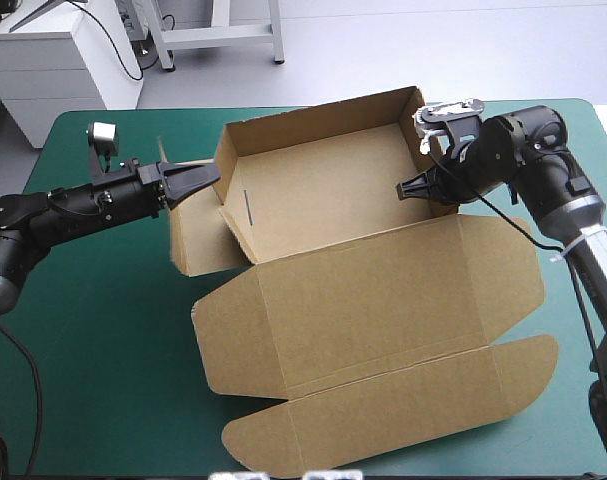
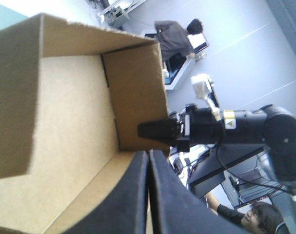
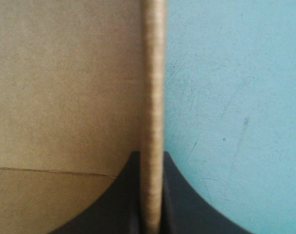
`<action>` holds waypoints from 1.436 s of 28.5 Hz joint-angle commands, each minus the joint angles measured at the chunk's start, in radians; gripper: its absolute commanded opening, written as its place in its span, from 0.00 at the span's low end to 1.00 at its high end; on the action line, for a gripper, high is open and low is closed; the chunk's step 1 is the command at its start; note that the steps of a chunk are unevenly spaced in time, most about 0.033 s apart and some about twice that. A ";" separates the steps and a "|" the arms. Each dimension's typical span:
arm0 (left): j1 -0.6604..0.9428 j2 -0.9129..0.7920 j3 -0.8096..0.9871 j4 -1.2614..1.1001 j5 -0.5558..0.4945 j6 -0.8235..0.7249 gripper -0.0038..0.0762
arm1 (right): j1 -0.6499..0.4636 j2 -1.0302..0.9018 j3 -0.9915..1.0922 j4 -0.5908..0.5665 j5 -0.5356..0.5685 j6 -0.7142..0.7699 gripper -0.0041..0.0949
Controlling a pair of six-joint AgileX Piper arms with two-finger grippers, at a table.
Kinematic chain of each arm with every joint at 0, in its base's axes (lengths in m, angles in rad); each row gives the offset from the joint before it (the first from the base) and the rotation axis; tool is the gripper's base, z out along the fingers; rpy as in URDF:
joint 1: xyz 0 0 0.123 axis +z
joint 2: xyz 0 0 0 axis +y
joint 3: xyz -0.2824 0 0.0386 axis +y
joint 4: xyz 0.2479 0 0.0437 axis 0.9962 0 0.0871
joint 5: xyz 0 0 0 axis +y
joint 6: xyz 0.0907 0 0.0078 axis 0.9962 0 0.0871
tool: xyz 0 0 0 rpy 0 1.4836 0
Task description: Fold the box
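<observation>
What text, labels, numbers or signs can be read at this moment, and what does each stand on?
No text can be read anywhere.
On the box: bare brown board, no print showing.
On the small yellow label just behind the right pincer: some marking, too blurred to read.
On the teal-green cover: no writing.

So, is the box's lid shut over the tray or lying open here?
Open. The lid lies flat on the teal-green cover, nearer than the tray, whose walls stand raised; the tray's inside is in plain view.
</observation>
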 commanded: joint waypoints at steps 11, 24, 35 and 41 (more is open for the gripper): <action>0.253 -0.012 -0.093 -0.156 0.097 0.027 0.04 | 0.001 -0.091 -0.038 0.014 0.000 -0.030 0.03; 0.453 0.058 -0.093 0.156 0.097 -0.005 0.04 | 0.001 -0.245 -0.038 0.017 0.026 -0.124 0.02; 0.349 0.080 -0.038 0.295 0.031 -0.024 0.04 | 0.001 -0.288 -0.038 0.191 -0.057 -0.133 0.02; 0.183 0.080 0.026 0.342 -0.063 -0.055 0.04 | 0.001 -0.276 -0.038 0.227 -0.120 -0.136 0.02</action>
